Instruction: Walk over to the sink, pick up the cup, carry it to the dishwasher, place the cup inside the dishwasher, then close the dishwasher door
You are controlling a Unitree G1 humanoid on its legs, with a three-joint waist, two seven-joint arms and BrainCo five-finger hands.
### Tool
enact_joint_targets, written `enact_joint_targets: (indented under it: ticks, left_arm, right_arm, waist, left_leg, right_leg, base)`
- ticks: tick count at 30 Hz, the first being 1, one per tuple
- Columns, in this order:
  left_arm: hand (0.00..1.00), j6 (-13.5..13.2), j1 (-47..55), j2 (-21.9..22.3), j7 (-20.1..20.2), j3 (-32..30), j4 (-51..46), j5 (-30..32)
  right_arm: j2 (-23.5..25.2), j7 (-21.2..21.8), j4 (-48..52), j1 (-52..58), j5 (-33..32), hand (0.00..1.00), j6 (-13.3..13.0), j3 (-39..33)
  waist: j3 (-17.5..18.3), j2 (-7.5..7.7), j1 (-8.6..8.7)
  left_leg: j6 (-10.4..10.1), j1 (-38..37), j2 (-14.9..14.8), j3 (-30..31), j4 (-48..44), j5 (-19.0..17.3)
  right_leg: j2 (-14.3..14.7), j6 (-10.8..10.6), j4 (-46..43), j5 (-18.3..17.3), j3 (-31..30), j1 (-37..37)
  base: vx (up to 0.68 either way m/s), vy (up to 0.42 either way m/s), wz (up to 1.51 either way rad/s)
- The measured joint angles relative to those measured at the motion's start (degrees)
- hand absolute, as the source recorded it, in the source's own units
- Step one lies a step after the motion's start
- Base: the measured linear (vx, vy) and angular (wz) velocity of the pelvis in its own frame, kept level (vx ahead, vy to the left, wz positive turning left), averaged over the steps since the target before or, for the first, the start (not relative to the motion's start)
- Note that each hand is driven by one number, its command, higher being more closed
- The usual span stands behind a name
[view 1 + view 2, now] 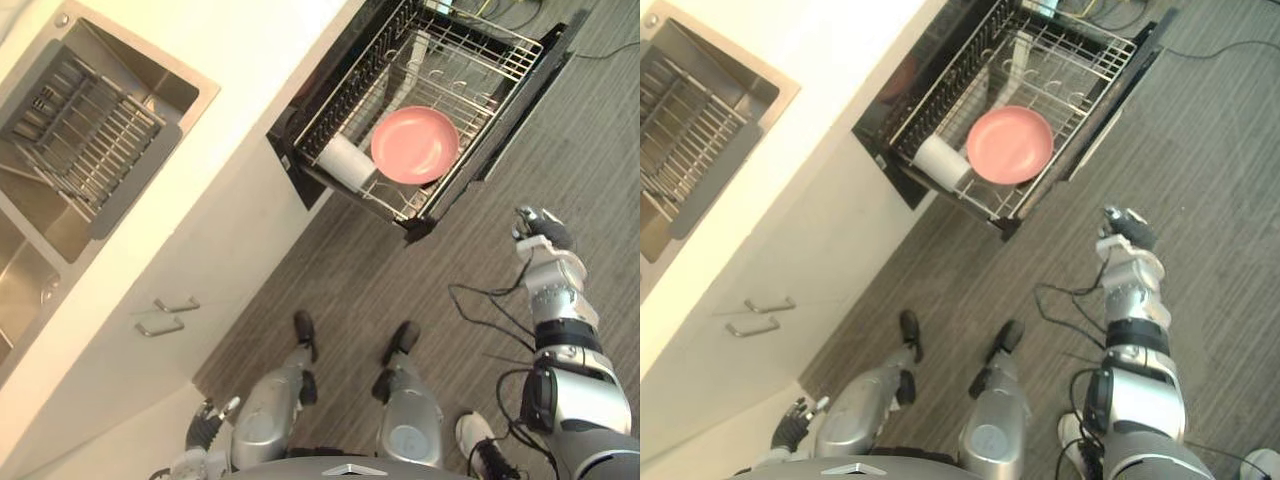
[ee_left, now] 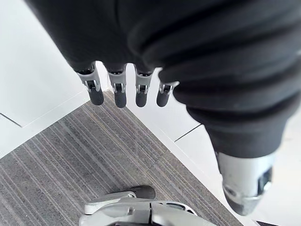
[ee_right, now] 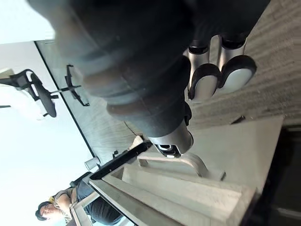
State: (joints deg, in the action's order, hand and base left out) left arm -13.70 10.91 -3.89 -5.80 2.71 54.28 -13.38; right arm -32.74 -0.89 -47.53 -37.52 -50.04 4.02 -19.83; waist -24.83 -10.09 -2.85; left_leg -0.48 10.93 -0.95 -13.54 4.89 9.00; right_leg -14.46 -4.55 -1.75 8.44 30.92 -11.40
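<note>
The right hand (image 1: 541,229) hung over the grey striped floor (image 1: 330,270), just off the near corner of the black pull-out dishwasher drawer (image 1: 505,118). Its fingers (image 3: 203,81) were curled in on themselves with nothing in them. The left hand (image 2: 117,89) hung low beside the white cabinet front (image 1: 200,250), fingers straight and empty. The white cylindrical cup (image 1: 345,160) lay on its side in the drawer's wire rack (image 1: 470,70), touching the round pink plate (image 1: 415,145). Only the closing seemed left. A push landing on that corner rather than mid-front could skew the drawer, and a hard shove might jolt the loose cup against the plate. No writing could be read.
</note>
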Motion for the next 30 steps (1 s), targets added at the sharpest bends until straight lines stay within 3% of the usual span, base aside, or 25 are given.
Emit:
enact_joint_targets:
  ticks: [3,6,9,11,14,20,26,30]
  left_arm:
    - [0.0,0.0,-0.1,0.0,0.0,0.5,0.0,-0.1]
    - [0.0,0.1,-0.1,0.0,0.1,1.6,0.0,-1.1]
    - [0.0,0.2,-0.2,0.7,0.4,2.1,0.0,-1.3]
    - [0.0,0.4,-0.1,1.3,0.8,2.4,0.1,-1.6]
    - [0.0,0.3,0.1,1.3,1.4,2.3,0.4,-1.6]
    - [0.0,0.1,0.6,1.2,4.0,1.9,0.6,-1.0]
    - [0.0,0.3,0.6,1.2,6.4,2.0,0.5,-0.9]
    - [0.0,0.4,0.6,1.2,8.0,2.5,0.5,0.1]
  right_arm:
    - [-0.3,1.4,-2.7,-4.6,-0.3,1.0,0.1,1.8]
    - [-2.6,1.1,-6.1,-6.4,-0.7,1.0,0.2,1.8]
    - [-5.0,1.1,-7.8,-9.2,0.1,1.0,0.2,1.8]
    - [-6.7,1.1,-7.9,-9.9,1.0,1.0,0.2,2.3]
    - [-7.9,1.1,-8.0,-10.8,3.2,1.0,0.2,4.0]
    - [-10.8,0.9,-12.6,-15.4,5.8,1.0,-0.2,6.4]
    - [-15.2,-0.8,-19.3,-26.7,15.9,1.0,-0.6,10.8]
    - [-14.6,-0.8,-21.0,-32.0,20.5,1.0,-0.7,13.2]
  waist:
    - [0.2,-0.32,-0.38]
    - [0.2,-0.51,-1.95]
    - [0.1,-2.13,-2.06]
    - [0.1,-4.0,-2.32]
    - [0.1,-5.01,-2.76]
    - [0.2,-5.24,-4.22]
    - [0.8,-7.47,-8.55]
    - [1.7,-8.62,-11.1]
  left_leg:
    - [-0.3,1.2,0.5,1.4,-0.3,1.1]
    - [-0.3,2.0,1.0,3.0,-0.3,1.3]
    - [0.0,3.2,1.7,4.9,-0.3,1.6]
    - [-0.3,3.4,2.2,6.6,0.0,1.5]
    - [-0.9,4.0,2.7,9.2,0.0,2.0]
    - [-1.5,5.6,3.8,12.5,0.0,3.5]
    - [-1.2,8.0,5.0,17.5,-0.3,6.6]
    - [-1.7,8.4,5.5,19.1,-0.3,7.0]
  right_leg:
    - [-1.0,-0.3,-1.7,-0.7,1.1,-1.0]
    - [-2.1,-0.4,-4.8,-2.3,1.6,-2.3]
    - [-3.7,-0.4,-8.1,-3.6,2.9,-3.8]
    - [-5.2,-0.4,-10.9,-5.3,4.3,-3.9]
    - [-7.2,-0.4,-15.6,-7.9,6.3,-4.5]
    - [-12.5,-0.3,-25.3,-14.1,12.0,-4.8]
    - [-16.2,0.0,-32.6,-19.0,17.3,-4.8]
    - [-17.6,0.2,-35.5,-21.3,18.5,-4.7]
  base:
    - [0.08,-0.038,0.24]
    - [0.03,-0.029,0.25]
    - [-0.01,-0.023,0.29]
    - [-0.04,-0.015,0.35]
    - [-0.06,-0.041,0.41]
    - [-0.05,-0.087,0.62]
    - [-0.01,-0.137,0.51]
    - [-0.03,-0.145,0.26]
